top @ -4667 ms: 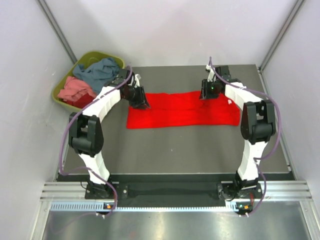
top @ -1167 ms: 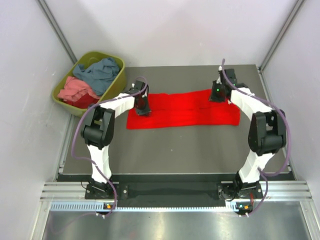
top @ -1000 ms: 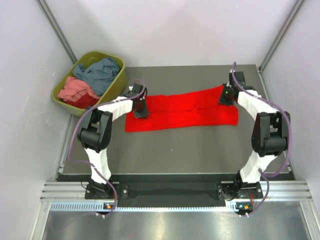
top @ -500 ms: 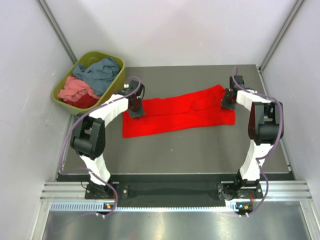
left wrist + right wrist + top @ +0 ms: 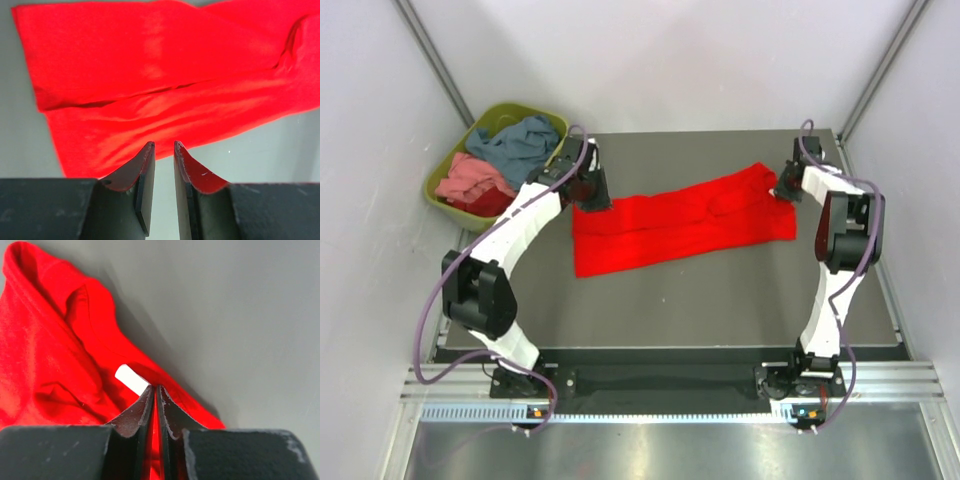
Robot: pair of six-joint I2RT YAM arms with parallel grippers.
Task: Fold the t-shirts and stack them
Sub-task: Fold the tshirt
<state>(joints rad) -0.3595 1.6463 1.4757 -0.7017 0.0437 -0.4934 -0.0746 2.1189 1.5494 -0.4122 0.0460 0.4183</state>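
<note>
A bright red t-shirt, folded into a long band, lies slanted across the dark table, its right end farther back. My left gripper hovers just off the band's far left corner. In the left wrist view the left gripper stands open by a narrow gap with only grey table between the fingers, and the red t-shirt lies beyond them. My right gripper is at the far right corner. In the right wrist view the right gripper is shut on a fold of the red t-shirt, beside the white neck label.
An olive-green tub stands off the table's far left corner. It holds a slate blue-grey t-shirt, a salmon pink one and a darker red one. White walls close in on both sides and at the back.
My left gripper has let go of the band's left end and risen a little. My right gripper has closed on the collar edge and shifted right, skewing the shirt.
</note>
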